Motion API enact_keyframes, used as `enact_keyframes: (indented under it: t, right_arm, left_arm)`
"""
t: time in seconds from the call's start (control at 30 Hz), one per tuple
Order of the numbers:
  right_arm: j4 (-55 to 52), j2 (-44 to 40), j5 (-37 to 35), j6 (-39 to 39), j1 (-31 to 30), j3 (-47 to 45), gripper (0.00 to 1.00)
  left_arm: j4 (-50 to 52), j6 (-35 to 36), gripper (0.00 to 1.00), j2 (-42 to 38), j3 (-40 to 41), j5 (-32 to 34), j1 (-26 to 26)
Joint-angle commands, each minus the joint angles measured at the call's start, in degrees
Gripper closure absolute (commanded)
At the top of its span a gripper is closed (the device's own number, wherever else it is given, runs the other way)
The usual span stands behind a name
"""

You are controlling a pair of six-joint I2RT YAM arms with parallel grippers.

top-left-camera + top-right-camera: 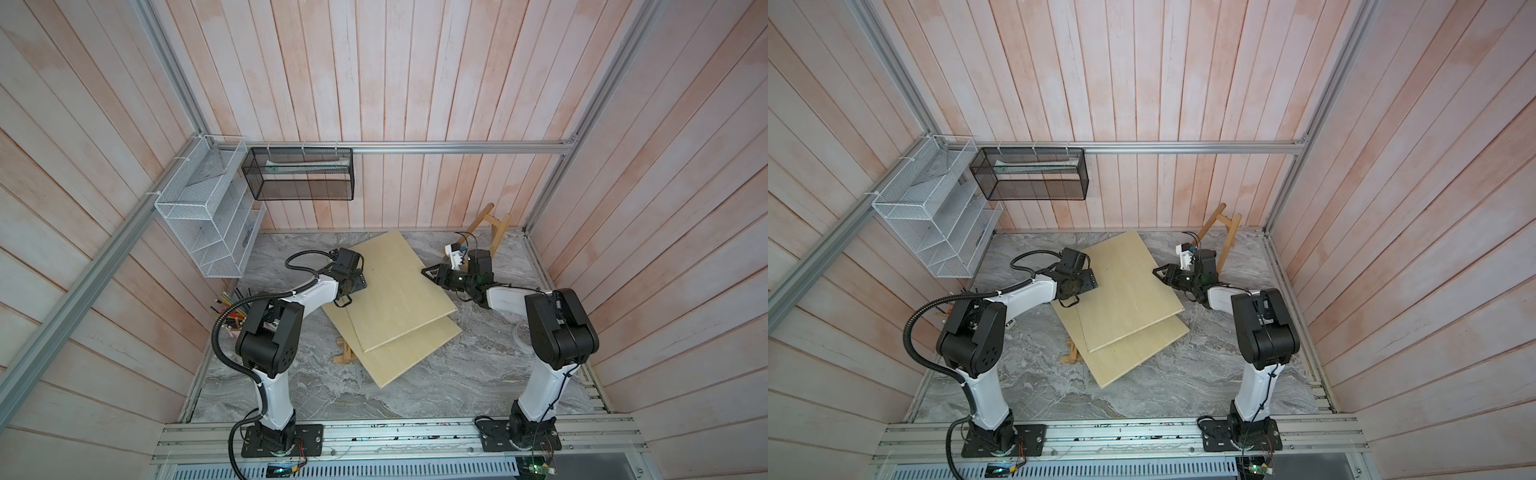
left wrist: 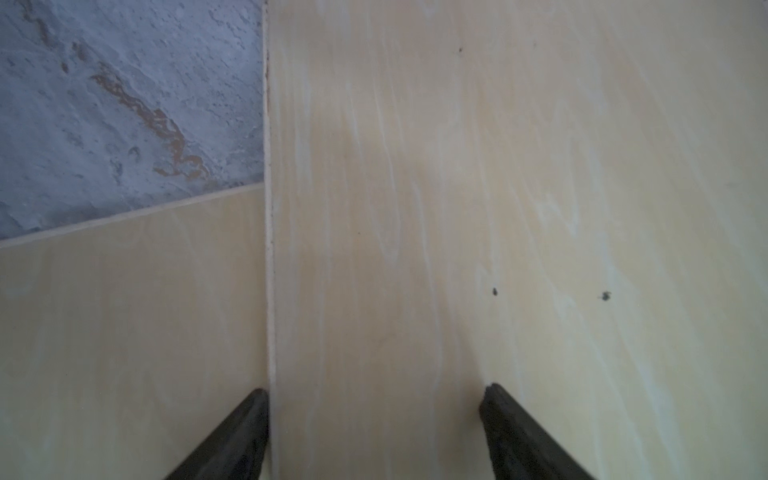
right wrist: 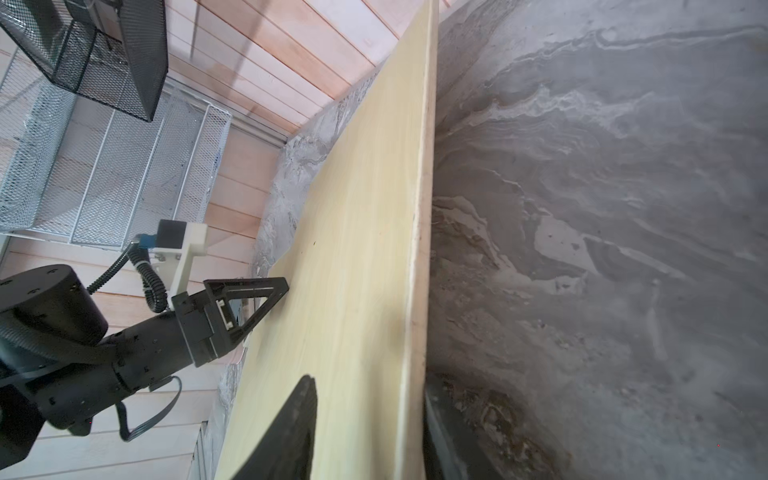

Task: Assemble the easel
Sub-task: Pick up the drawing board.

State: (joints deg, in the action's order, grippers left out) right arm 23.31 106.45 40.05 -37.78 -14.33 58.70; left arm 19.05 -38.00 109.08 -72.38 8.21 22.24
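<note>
In a top view the easel (image 1: 344, 354) pokes from under the lower board (image 1: 411, 353) at its near-left edge, nearer my spread left gripper (image 2: 374, 392) than my right gripper (image 3: 368, 386), which straddles the edge of the upper board (image 1: 399, 282), grip unclear.

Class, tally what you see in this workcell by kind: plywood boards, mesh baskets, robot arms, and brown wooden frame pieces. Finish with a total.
Plywood boards: 2
Mesh baskets: 2
Robot arms: 2
Brown wooden frame pieces: 2
Total: 8

Left arm (image 1: 311, 295) low, inward, left claw (image 2: 374, 390) spread wide; right arm (image 1: 505, 299) likewise, right claw (image 3: 368, 386) on its side.
</note>
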Motion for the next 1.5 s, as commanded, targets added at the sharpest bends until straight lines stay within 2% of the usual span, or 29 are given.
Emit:
enact_keyframes:
  t: [0.0, 0.2, 0.47, 0.67, 0.8, 0.97, 1.2, 1.33, 1.47]
  right_arm:
    - [-1.43, -3.51, 5.44, 4.86, -2.88, 4.56, 0.61]
    - [-8.98, -5.05, 8.32, 10.22, -5.75, 9.23, 0.65]
    - [-15.22, -8.06, 11.98, 7.65, -6.27, 15.01, 0.66]
    - [-24.16, -8.98, 13.85, 10.39, -7.51, 19.70, 0.66]
    - [-31.64, -8.07, 11.04, 14.23, -9.76, 22.64, 0.66]
    - [-41.20, -4.81, 3.29, 17.11, -12.29, 26.90, 0.66]
    - [-38.25, -3.01, 1.36, 13.65, -12.64, 26.29, 0.73]
    - [-37.91, -1.78, 2.12, 12.52, -12.60, 28.14, 0.88]
    - [-37.58, -1.12, 4.35, 11.36, -12.66, 29.23, 0.88]
  left_arm:
    - [6.40, 0.37, 0.21, 5.05, 3.70, -8.37, 1.82]
    - [6.08, 0.89, 0.31, 4.98, 3.55, -8.69, 1.97]
    - [5.85, 0.30, 0.34, 5.61, 3.30, -8.56, 2.14]
    - [4.46, 0.17, 0.34, 5.53, 3.15, -8.48, 2.53]
    - [2.88, -0.31, 0.34, 4.99, 3.72, -8.27, 2.81]
    - [-0.64, -1.28, 0.34, 2.92, 5.76, -7.64, 2.94]
    - [-7.93, -1.99, 0.34, -0.71, 10.48, -7.30, 3.31]
    - [-13.94, -1.90, 0.34, -2.55, 14.81, -6.24, 3.73]
    - [-19.70, -1.67, 0.34, -3.36, 18.52, -5.51, 3.78]
